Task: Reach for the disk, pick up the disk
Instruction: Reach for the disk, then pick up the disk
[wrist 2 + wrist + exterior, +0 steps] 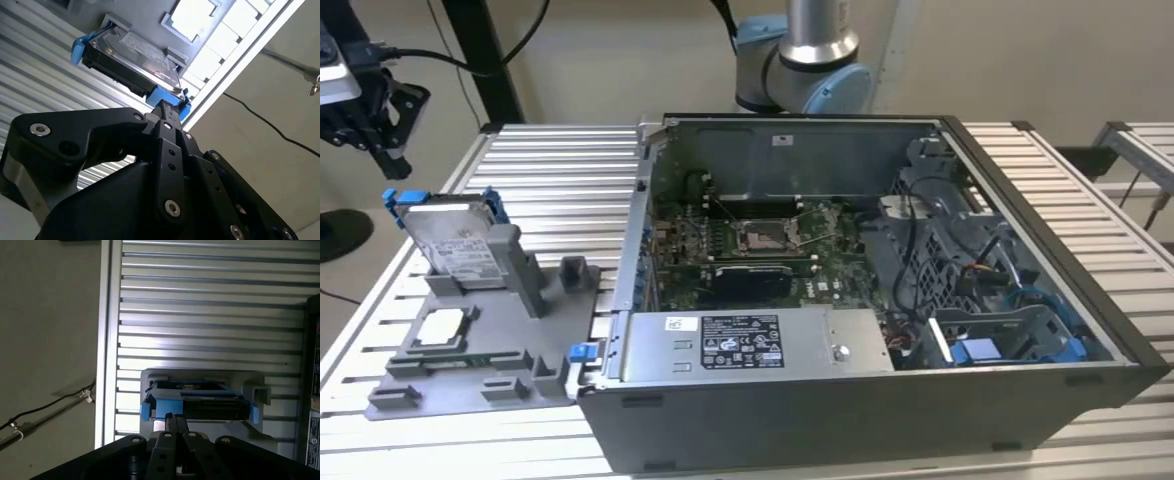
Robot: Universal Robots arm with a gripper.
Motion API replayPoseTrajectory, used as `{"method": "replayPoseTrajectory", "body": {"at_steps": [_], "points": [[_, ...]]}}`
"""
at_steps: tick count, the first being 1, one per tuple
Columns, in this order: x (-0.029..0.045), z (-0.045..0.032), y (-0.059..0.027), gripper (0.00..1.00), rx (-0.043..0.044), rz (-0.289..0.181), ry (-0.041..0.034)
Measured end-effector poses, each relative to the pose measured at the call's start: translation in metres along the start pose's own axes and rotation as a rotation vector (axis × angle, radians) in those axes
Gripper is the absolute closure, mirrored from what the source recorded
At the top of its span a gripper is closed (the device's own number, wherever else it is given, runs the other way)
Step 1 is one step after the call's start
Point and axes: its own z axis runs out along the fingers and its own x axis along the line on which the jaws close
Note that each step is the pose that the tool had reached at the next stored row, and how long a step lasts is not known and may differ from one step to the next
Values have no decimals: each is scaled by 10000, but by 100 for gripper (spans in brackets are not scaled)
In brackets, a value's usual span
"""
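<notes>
Table (554,165): ribbed silver slats, level. An open grey computer case (854,425) stands on it toward the exterior view's right. A grey plastic holder (480,375) rests just beside the case, near the table's left edge in that view.

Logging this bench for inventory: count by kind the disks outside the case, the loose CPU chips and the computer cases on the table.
disk: 1, the disk, upright in the grey holder
CPU chip: 1, the CPU chip, flat on that holder
computer case: 1, the computer case, lying open
Total: 3
</notes>
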Motion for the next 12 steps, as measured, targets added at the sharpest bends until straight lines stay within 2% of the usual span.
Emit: {"method": "replayPoseTrajectory", "body": {"at_steps": [5,12], "points": [[7,0,0,100,0,-122,2],[10,1,1,100,0,-1258,44]]}}
